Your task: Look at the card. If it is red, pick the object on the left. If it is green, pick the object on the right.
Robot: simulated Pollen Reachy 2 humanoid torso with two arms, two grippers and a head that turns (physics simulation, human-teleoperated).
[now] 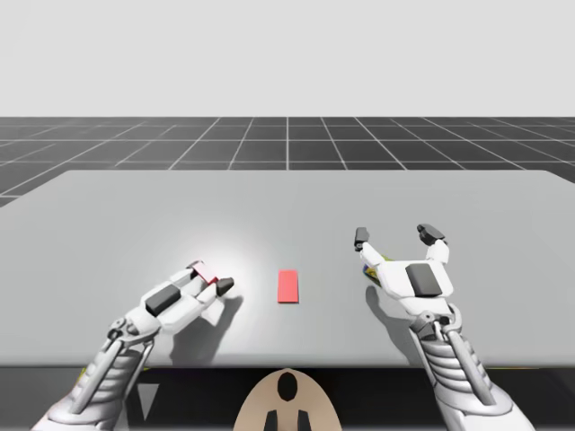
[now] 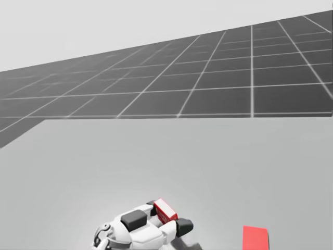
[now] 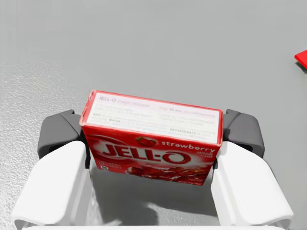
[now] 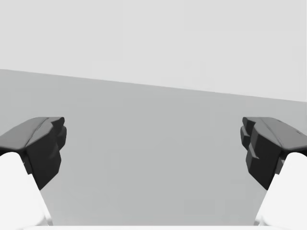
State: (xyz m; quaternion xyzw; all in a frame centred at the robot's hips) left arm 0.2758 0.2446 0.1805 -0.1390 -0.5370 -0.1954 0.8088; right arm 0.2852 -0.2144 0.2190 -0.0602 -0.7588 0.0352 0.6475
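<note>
A flat red card point(image 1: 287, 286) lies on the grey table point(image 1: 287, 202) between my two hands; it also appears in the head view point(image 2: 256, 238), and its corner point(image 3: 302, 58) sits off to the side in the left wrist view. My left gripper point(image 1: 208, 277) is shut on a red rectangular box point(image 1: 199, 272), left of the card. The left wrist view has that box point(image 3: 151, 158) upright between both fingers of the gripper point(image 3: 151, 132), touched on two sides. My right gripper point(image 1: 395, 236) stands open right of the card, with nothing between its fingers point(image 4: 45, 143). A yellowish thing point(image 1: 378, 261) peeks from under that hand.
The table stretches wide and bare beyond both hands, to its far edge point(image 1: 287, 172). A dark gridded floor point(image 2: 208, 78) lies past it. The box casts a shadow on the table under it point(image 3: 144, 201).
</note>
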